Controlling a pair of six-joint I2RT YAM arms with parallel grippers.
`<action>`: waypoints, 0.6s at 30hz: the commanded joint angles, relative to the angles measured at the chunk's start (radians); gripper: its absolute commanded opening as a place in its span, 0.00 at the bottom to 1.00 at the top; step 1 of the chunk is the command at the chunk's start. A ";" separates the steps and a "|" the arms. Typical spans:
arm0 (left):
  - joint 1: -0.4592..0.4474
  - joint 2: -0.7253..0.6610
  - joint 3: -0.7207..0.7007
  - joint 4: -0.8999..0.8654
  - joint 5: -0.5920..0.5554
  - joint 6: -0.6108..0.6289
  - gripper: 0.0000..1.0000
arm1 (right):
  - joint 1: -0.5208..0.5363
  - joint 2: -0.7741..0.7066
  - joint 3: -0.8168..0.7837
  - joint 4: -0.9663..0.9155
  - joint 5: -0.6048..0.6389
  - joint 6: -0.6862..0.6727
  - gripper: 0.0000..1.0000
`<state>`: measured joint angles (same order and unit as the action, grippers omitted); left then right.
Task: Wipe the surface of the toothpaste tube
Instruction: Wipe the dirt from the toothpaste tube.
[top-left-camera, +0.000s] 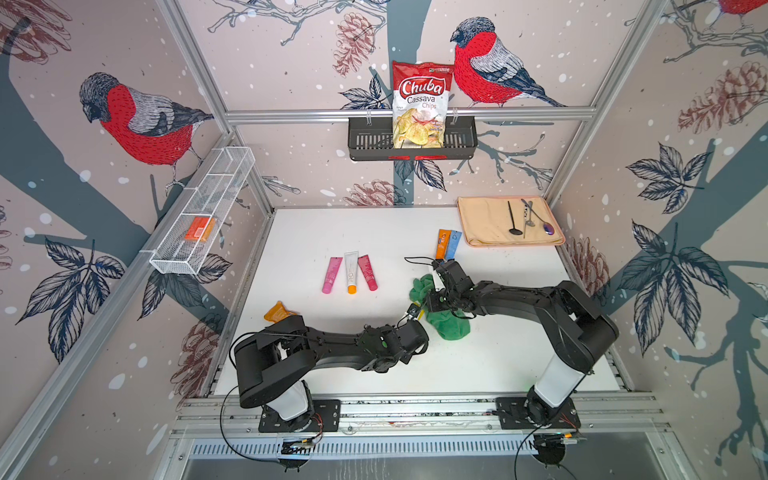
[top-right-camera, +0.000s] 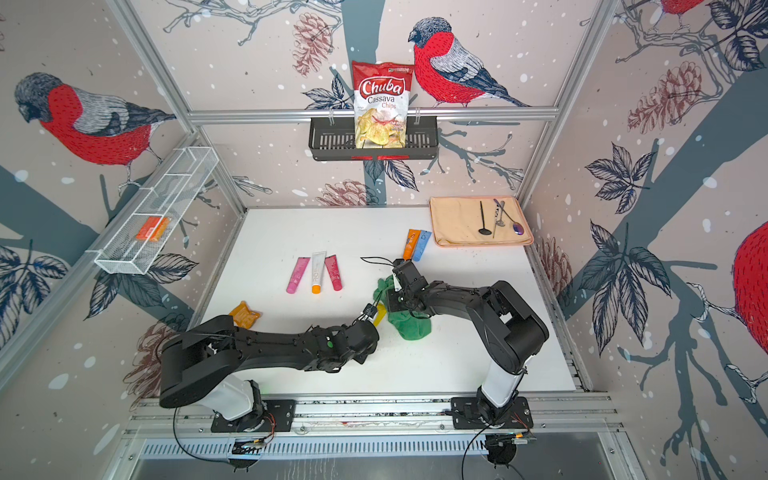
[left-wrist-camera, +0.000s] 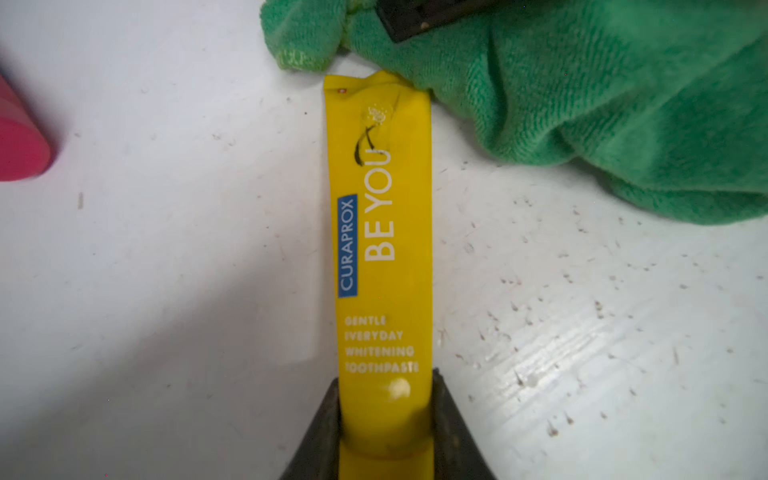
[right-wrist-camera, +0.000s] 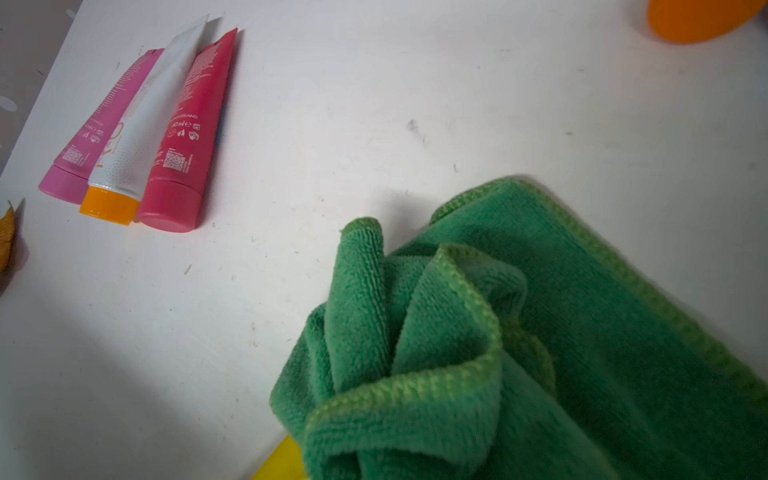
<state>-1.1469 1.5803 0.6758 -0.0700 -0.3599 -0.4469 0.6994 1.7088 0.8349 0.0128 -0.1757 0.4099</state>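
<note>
On the white table (top-left-camera: 374, 232), w/ the green cloth (top-left-camera: 451, 326) bunched and pinched tight in my right jaws, the yellow toothpaste tube (left-wrist-camera: 380, 249) lies flat, label up, near ctr-front btwn both arms, crimped end touching the cloth, cap end pinched by my left jaws.

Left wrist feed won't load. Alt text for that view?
A yellow toothpaste tube, cap end clamped in the left gripper, points away over the white table. The green cloth touches its crimped far end, where a dark mark and a pale smear show; the cap of a pink tube pokes in at the edge.
</note>
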 joint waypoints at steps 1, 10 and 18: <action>-0.004 0.007 0.004 0.013 0.087 0.039 0.17 | 0.017 -0.052 -0.043 0.007 -0.093 -0.015 0.09; -0.004 0.026 0.018 0.006 0.084 0.054 0.17 | 0.075 -0.067 -0.114 0.169 -0.312 0.021 0.10; -0.004 0.027 0.018 0.007 0.085 0.057 0.17 | 0.041 0.041 -0.099 -0.001 0.053 0.017 0.09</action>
<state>-1.1469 1.6028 0.6987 -0.0689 -0.3344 -0.4728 0.7471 1.7054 0.7368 0.1818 -0.3710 0.4263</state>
